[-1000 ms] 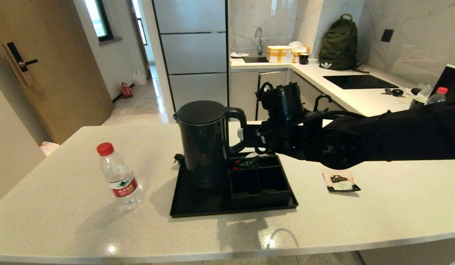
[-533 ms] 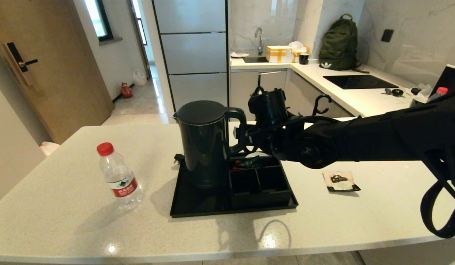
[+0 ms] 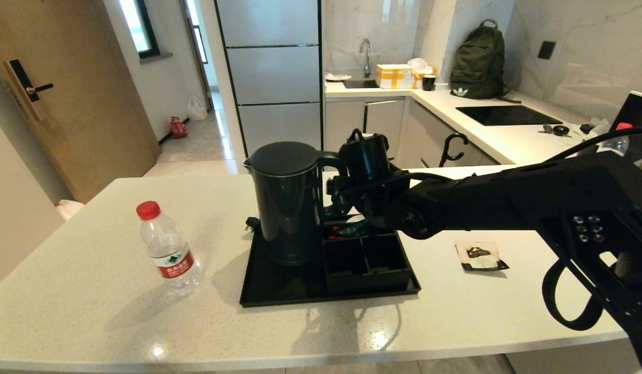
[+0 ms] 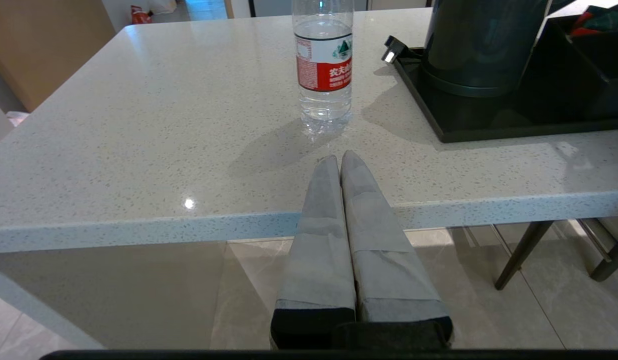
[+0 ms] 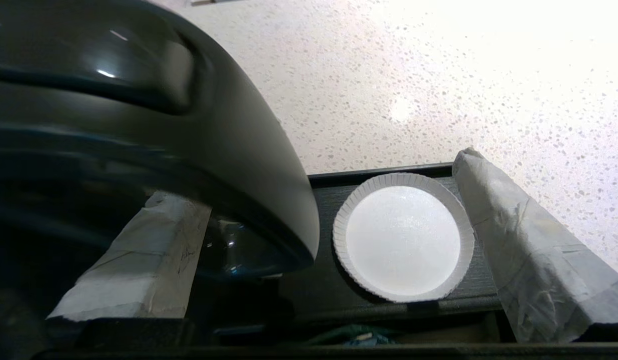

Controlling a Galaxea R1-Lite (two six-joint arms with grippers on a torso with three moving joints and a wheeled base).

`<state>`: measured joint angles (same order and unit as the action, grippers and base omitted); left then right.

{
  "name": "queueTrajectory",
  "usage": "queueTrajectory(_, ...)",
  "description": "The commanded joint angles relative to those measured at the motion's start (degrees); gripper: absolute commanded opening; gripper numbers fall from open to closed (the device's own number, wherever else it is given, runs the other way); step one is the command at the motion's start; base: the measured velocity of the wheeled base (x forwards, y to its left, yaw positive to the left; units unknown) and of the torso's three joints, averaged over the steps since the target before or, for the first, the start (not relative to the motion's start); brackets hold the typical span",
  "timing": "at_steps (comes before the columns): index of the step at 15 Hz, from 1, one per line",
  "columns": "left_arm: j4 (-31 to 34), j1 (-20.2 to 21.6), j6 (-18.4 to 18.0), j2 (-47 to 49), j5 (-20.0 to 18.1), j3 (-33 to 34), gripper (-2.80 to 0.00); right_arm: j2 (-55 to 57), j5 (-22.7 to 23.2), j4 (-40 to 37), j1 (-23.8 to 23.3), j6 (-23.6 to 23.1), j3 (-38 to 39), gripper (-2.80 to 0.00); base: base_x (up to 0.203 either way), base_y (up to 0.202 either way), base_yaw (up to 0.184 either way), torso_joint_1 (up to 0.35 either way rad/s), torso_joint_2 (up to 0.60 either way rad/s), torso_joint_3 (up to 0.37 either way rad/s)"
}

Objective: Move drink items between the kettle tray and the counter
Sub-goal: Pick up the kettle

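Observation:
The tall black kettle stands on the black kettle tray, next to its compartment box. My right gripper is open at the kettle's handle, one finger inside the handle loop and the other finger outside it. The water bottle stands upright on the white counter, left of the tray. The pinkish tea sachet lies flat on the counter, right of the tray. My left gripper is shut and empty at the counter's front edge, in front of the bottle.
A white fluted paper disc lies on the tray beside the kettle. Green and red sachets sit in the box's far compartment. A back counter holds a green backpack, a cooktop and another red-capped bottle.
My right arm has swung left and lower toward the kettle, bringing its open fingers around the handle. The kettle, bottle and sachet have not moved.

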<state>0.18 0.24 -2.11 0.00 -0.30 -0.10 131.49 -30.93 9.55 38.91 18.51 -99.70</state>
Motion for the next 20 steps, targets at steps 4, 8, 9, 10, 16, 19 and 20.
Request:
queueTrajectory(4, 0.0, 0.0, 0.0, 0.1, 0.0, 0.0, -2.8, 4.5, -1.6, 9.4, -0.1, -6.3, -0.6, 0.0, 0.0, 0.0, 0.0, 0.0, 0.0, 0.0)
queueTrajectory(8, 0.0, 0.0, 0.0, 0.0, 0.0, 0.0, -2.8, 6.6, -1.6, 13.9, -1.4, -9.7, -1.4, 0.0, 0.0, 0.0, 0.0, 0.0, 0.0, 0.0)
queueTrajectory(9, 0.0, 0.0, 0.0, 0.0, 0.0, 0.0, -2.8, 6.7, -1.6, 13.9, -1.4, -9.7, -1.6, 0.0, 0.0, 0.0, 0.0, 0.0, 0.0, 0.0)
queueTrajectory(10, 0.0, 0.0, 0.0, 0.1, 0.0, 0.0, -2.8, 6.5, -1.7, 13.9, -1.4, -9.8, -1.6, 0.0, 0.0, 0.0, 0.0, 0.0, 0.0, 0.0)
queueTrajectory(16, 0.0, 0.0, 0.0, 0.0, 0.0, 0.0, -2.8, 7.7, -1.7, 15.7, -1.5, -12.2, -3.0, 0.0, 0.0, 0.0, 0.0, 0.0, 0.0, 0.0)
queueTrajectory(19, 0.0, 0.0, 0.0, 0.0, 0.0, 0.0, -2.8, 8.3, -2.4, 15.4, -1.6, -12.4, -3.8, 0.0, 0.0, 0.0, 0.0, 0.0, 0.0, 0.0)
queueTrajectory(20, 0.0, 0.1, 0.0, 0.0, 0.0, 0.0, -2.8, 8.7, -3.3, 15.8, -1.6, -13.0, -4.1, 0.0, 0.0, 0.0, 0.0, 0.0, 0.0, 0.0)
